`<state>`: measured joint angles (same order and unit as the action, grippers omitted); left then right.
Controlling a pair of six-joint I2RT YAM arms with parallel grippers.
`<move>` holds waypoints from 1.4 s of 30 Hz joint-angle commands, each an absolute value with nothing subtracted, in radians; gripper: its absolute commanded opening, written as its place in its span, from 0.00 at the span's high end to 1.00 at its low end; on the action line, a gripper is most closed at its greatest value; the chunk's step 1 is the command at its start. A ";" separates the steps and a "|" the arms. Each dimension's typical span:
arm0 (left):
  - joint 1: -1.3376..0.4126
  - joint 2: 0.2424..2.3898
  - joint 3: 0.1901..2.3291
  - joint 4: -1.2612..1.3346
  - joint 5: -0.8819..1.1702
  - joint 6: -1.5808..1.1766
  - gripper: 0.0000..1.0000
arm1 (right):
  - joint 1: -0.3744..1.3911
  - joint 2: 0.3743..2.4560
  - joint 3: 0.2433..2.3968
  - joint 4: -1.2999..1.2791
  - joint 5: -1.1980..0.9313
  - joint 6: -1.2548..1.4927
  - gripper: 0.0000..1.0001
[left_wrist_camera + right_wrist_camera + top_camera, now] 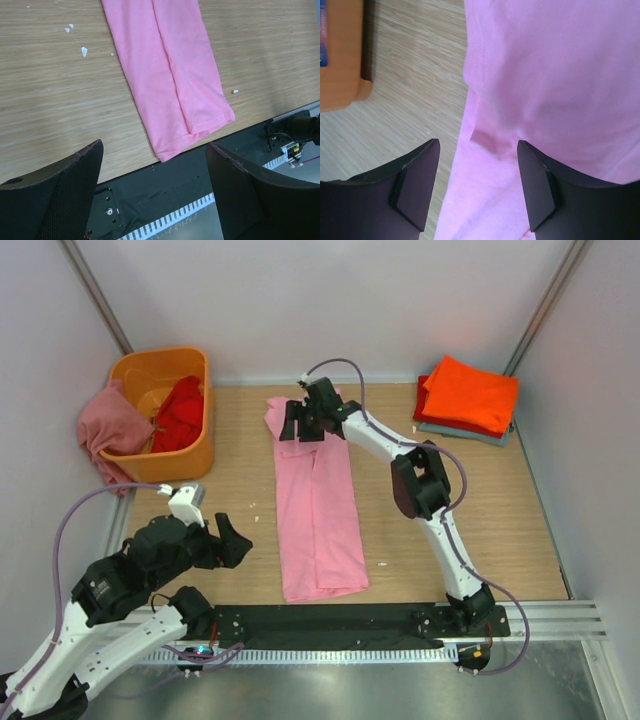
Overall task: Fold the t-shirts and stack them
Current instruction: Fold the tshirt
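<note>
Table (480, 520) wood-grain, fills the middle of the top view. Light pink t-shirt (318, 510) lies flat on it, folded into a long narrow strip running from upper centre down to the near edge; the bottom hem shows in the left wrist view (200, 131), just short of the black base rail.

Orange tub (190, 455) is upper left. Dusty rose shirt (110, 425) is draped over its left wall and spills onto the table. Loose red shirt (180, 412) is bunched inside it.

Folded stack is upper right: orange shirt (470, 392) on top, red folded shirt (425, 400) under it, grey-blue shirt (465, 433) at the bottom.

Right gripper (302, 428) is at the top end of the pink strip. Wrist view (477, 145): jaws spread apart, pink cloth under and between them, nothing pinched. Can't tell if the tips touch the fabric.

Left gripper (238, 545) is lower left, well apart from the strip's left edge. Wrist view (155, 145): jaws wide apart, nothing between them, touching nothing.

White flecks (84, 50) are scattered on the table left of the strip.
</note>
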<state>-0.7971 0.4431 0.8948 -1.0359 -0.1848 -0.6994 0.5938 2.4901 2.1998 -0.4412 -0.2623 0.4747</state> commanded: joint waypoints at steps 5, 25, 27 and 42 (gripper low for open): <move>-0.792 0.511 0.891 -1.000 -0.216 -0.710 0.17 | 0.578 2.143 1.934 -0.311 -0.238 0.486 0.30; -0.836 0.669 0.551 -0.716 -0.029 -1.020 0.27 | 0.978 0.907 0.589 -0.681 0.189 1.084 0.56; -0.857 0.667 0.537 -0.710 -0.041 -1.041 0.27 | 1.038 0.888 0.528 -0.640 0.170 1.111 0.58; -0.959 0.701 0.440 -0.643 -0.114 -1.166 0.28 | 1.092 1.063 0.460 -0.364 0.170 1.106 0.55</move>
